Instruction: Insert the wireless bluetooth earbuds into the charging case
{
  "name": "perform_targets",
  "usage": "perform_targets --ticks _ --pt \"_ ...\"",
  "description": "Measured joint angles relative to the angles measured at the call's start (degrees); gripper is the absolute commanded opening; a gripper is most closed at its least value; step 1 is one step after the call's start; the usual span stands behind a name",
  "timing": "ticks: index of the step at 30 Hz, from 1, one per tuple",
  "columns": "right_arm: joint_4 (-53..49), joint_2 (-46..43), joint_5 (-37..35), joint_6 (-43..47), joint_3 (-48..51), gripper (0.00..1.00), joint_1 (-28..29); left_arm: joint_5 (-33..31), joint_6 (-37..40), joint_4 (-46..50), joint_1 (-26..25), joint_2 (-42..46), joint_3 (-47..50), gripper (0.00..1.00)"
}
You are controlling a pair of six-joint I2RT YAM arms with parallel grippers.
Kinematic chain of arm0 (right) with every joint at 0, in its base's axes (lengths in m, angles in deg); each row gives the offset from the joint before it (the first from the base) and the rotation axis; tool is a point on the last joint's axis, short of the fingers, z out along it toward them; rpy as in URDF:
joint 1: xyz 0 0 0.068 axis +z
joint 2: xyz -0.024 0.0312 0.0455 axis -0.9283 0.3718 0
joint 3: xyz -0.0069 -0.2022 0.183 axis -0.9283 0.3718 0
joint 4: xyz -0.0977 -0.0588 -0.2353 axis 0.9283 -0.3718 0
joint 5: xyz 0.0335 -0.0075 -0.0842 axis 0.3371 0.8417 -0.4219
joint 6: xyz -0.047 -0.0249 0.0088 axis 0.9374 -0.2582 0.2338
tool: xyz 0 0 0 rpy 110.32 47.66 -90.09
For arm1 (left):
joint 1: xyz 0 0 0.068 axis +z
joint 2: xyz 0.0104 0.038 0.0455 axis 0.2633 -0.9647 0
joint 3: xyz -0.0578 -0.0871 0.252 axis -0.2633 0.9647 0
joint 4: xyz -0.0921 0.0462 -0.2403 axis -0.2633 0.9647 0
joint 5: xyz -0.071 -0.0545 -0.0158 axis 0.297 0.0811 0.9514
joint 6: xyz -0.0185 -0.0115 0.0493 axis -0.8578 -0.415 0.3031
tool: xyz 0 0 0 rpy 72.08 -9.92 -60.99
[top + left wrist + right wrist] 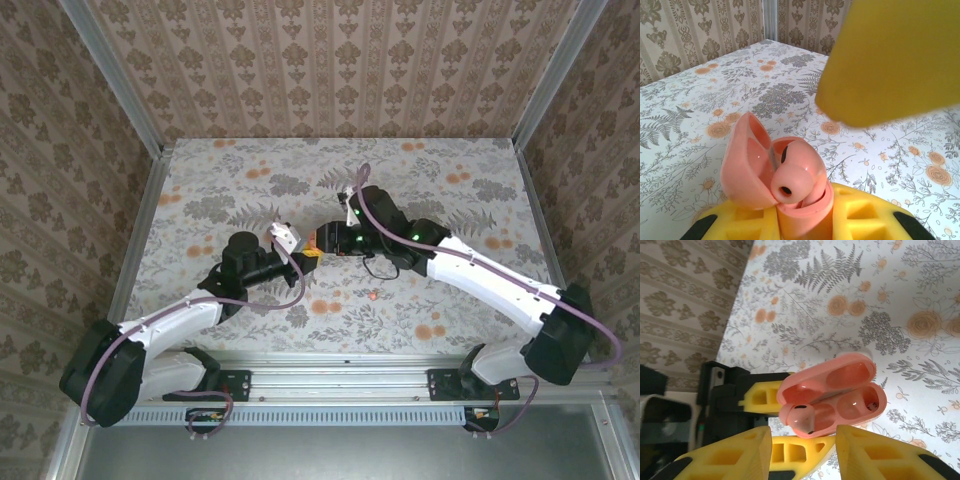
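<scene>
Charging case (pixel 840 390): coral-pink and rounded, hinged open, held above the desk (pixel 220 180) at about its middle, roughly midway between the near and far edges.

Left gripper (pixel 300 258): closed on the lower half of the case. In the left wrist view I see its yellow fingers (pixel 740 225) pressed against both sides of the base. The lid stands up and is tipped back toward the far edge of the desk.

Contents of the case: one red-coral earbud (pixel 804 417) sits in the well nearest the right gripper. It is not seated. The rounded body and the nozzle tip stick up above the rim, and the stem end goes down into the well. The left wrist view shows the same bud (pixel 795 175) with its dark nozzle opening facing the camera. The second well beside it shows a bare glossy floor. The two hollows in the lid are also bare.

Right gripper (pixel 802 435): open. The jaws stand apart on either side of the bud's end of the case, and I see no contact with the bud or the case. One of its fingers (pixel 890 60) appears as a blurred yellow block close above the case.

On the desk, toward the near edge and below the right gripper, there is a small red speck (pixel 373 295). It may be a second coral bud, but it is too small for me to tell.
</scene>
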Motion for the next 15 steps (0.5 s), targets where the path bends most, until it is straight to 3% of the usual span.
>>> perform_targets --ticks 15 --pt "8.15 -0.68 10.97 -0.68 2.73 0.37 -4.31 0.70 0.00 -0.92 0.00 0.00 0.00 0.03"
